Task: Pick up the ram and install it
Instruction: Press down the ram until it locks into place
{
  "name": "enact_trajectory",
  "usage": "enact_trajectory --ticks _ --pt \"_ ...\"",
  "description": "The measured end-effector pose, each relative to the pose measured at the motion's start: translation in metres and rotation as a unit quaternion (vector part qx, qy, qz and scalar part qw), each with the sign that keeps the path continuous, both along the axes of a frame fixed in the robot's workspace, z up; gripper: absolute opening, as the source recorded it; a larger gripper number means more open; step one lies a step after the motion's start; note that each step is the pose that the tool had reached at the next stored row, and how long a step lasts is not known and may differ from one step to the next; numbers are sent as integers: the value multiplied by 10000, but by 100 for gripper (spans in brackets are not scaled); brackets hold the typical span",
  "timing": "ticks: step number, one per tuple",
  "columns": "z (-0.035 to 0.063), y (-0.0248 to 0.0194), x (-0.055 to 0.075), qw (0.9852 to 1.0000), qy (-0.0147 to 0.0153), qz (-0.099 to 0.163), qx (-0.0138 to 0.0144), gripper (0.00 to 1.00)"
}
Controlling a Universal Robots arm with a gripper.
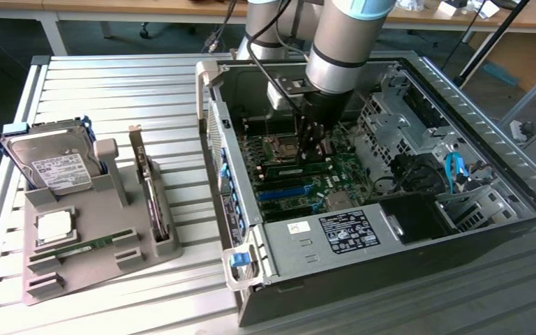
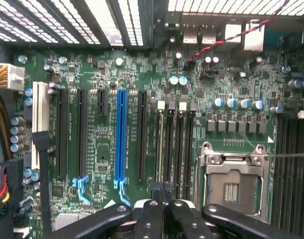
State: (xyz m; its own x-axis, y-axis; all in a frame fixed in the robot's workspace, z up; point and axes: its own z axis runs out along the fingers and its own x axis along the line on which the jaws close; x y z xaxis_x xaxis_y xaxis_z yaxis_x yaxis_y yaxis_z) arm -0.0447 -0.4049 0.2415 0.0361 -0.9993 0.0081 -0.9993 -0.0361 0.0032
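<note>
my gripper [image 1: 313, 148] is down inside the open computer case [image 1: 454, 105], right over the green motherboard [image 1: 338, 174]. my fingers [image 2: 151, 219] are closed together, tips side by side, with nothing between them. they hover at the end of the narrow memory slots [image 2: 174, 149], beside the cpu socket [image 2: 234, 184]. a ram stick [image 1: 303, 169] already sits in a slot on the board, just by my fingertips. another ram stick [image 1: 89, 246] lies in the grey holder [image 1: 137, 258] outside the case, on the exterior view's left, near a hard drive [image 1: 54, 167] and an upright card [image 1: 149, 192].
</note>
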Motion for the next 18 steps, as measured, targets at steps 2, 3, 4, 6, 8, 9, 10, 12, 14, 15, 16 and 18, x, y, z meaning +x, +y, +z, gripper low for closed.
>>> enact_trajectory --ticks 2,3,4,6,8,9,10,12,14,15,16,18 --pt "-38 0 0 10000 0 0 0 11" --pt "-56 0 0 10000 0 0 0 11" --pt "-66 -1 -1 10000 2 0 -4 11" --pt "-105 -1 -1 10000 2 -1 -5 11" --pt "-135 -1 -1 10000 1 -1 -1 11" --pt "-135 0 -1 10000 1 -1 -1 11" --pt "-136 0 0 10000 0 0 -1 11" --pt "-136 0 0 10000 0 0 0 11" --pt "-137 -1 -1 10000 1 -1 -2 11" --pt "-137 -1 -1 10000 1 0 -3 11" --pt "-137 -1 -1 10000 1 -1 -3 11" --pt "-112 1 0 10000 -3 0 3 11"
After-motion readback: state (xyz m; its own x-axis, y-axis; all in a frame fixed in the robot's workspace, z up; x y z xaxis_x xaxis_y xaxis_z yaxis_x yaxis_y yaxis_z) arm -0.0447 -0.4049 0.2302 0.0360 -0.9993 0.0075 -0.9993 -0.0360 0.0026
